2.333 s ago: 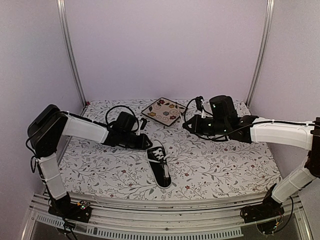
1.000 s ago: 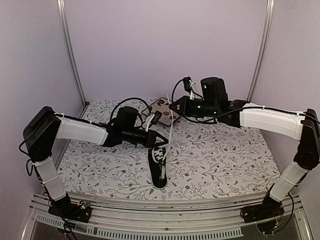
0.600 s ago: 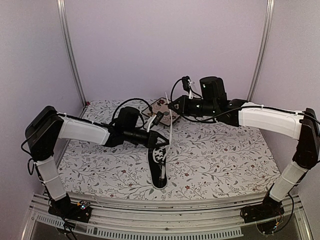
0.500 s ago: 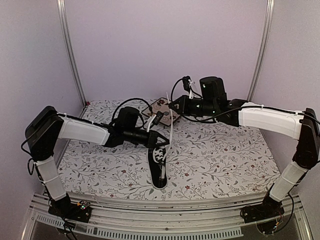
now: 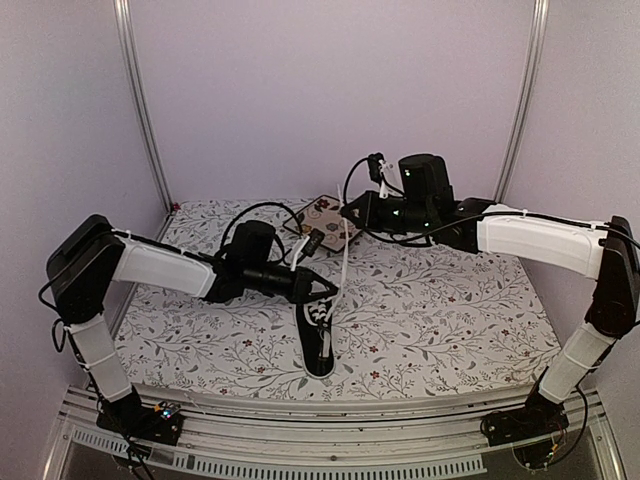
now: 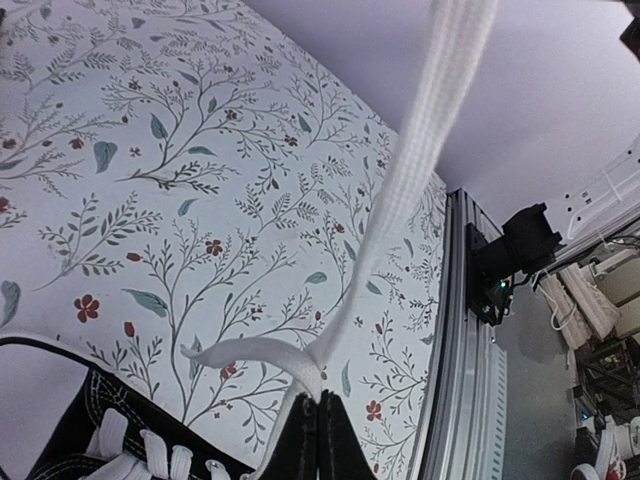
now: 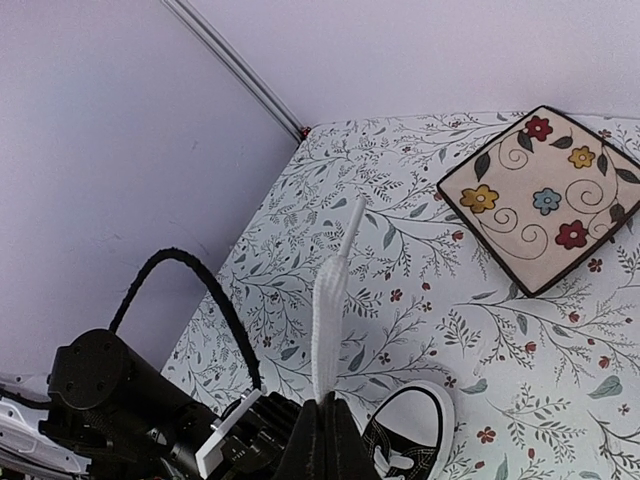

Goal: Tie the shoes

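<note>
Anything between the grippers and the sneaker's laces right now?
Nothing visible. The left gripper is shut on the white lace beside the sneaker; the right gripper holds it higher up. The floral plate lies behind, apart.

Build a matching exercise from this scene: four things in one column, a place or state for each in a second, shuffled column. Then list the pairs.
Things:
1. sneaker
2. floral plate
3. left gripper
4. right gripper

Places or states:
A. raised above the table, shut on a white lace
B. lying flat near the far wall
C. low, close to the sneaker, shut on a white lace
D. resting mid-table, black with a white toe cap

Pairs: 1-D, 2-B, 3-C, 4-A
</note>
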You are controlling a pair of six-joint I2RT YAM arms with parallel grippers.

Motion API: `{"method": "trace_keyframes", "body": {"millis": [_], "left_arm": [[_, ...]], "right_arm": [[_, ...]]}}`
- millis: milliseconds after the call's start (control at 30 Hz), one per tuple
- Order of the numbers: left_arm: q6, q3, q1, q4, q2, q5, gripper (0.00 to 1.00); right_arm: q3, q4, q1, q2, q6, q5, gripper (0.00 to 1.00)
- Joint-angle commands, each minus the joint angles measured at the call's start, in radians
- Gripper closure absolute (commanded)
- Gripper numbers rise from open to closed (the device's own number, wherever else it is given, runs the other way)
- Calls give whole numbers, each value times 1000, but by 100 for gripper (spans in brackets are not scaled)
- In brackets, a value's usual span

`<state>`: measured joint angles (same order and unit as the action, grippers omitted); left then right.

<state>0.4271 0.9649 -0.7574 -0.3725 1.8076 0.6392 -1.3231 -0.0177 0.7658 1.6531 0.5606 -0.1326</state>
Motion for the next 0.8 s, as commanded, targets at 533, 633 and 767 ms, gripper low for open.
{"method": "trace_keyframes", "body": {"millis": [533, 633, 767], "left_arm": [[14, 26, -14, -40, 10, -51, 100], [16, 41, -13, -39, 29, -33, 100], [18, 58, -15, -41, 48, -19, 100]], "right_arm": [[-44, 4, 5, 14, -5, -18, 98], [-43, 8, 4, 17, -4, -27, 98], [-44, 8, 4, 20, -4, -30, 98]]}}
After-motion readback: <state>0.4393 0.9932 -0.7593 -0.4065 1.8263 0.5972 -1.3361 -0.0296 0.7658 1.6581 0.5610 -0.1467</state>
